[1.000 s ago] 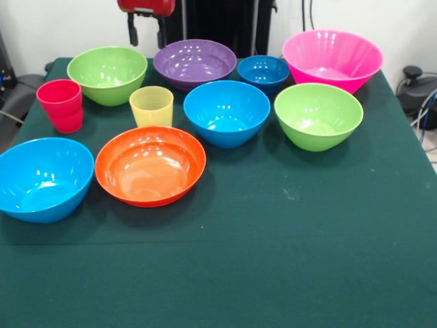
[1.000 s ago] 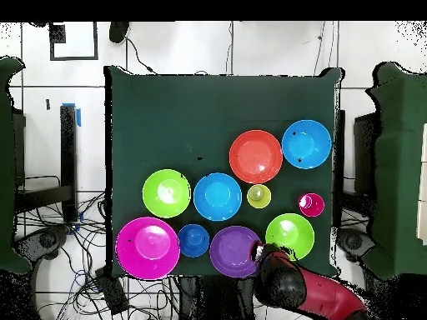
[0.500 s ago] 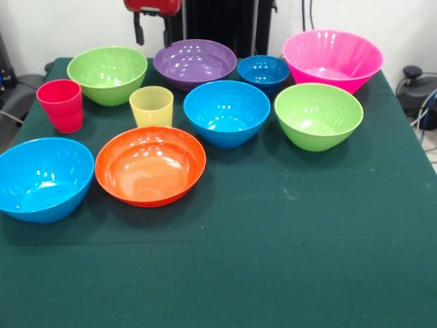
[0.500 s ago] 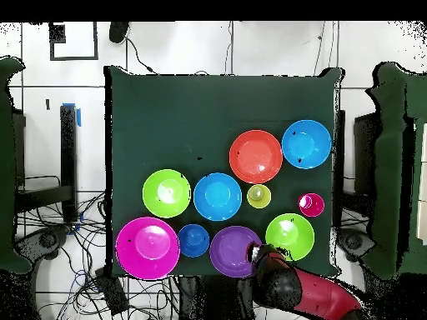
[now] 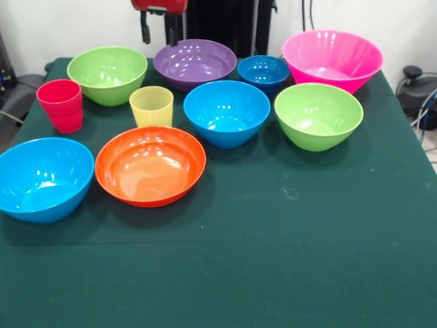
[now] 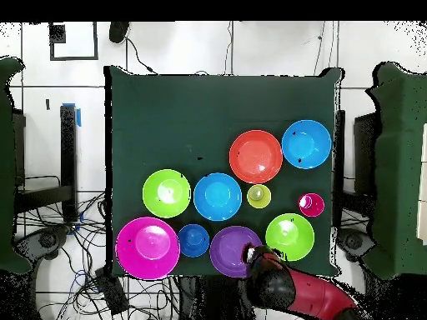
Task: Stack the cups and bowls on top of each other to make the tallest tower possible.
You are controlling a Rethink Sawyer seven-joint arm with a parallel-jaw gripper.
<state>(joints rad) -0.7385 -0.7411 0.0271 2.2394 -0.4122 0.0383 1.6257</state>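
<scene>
hovering released at the table's [image 5: 328,260] far edge, the claw [image 5: 161,31] overhangs the purple bowl's [image 5: 194,63] rim.

Pink bowl [image 5: 332,59], purple bowl [image 5: 194,63], orange bowl [image 5: 150,166], red cup [image 5: 61,104], translucent yellow cup [image 5: 151,106], dark green tablecloth [image 5: 287,253]

Bright, even light from above; white glare spots glint inside the orange bowl [image 5: 150,166], soft shadows underneath, focus crisp.
</scene>
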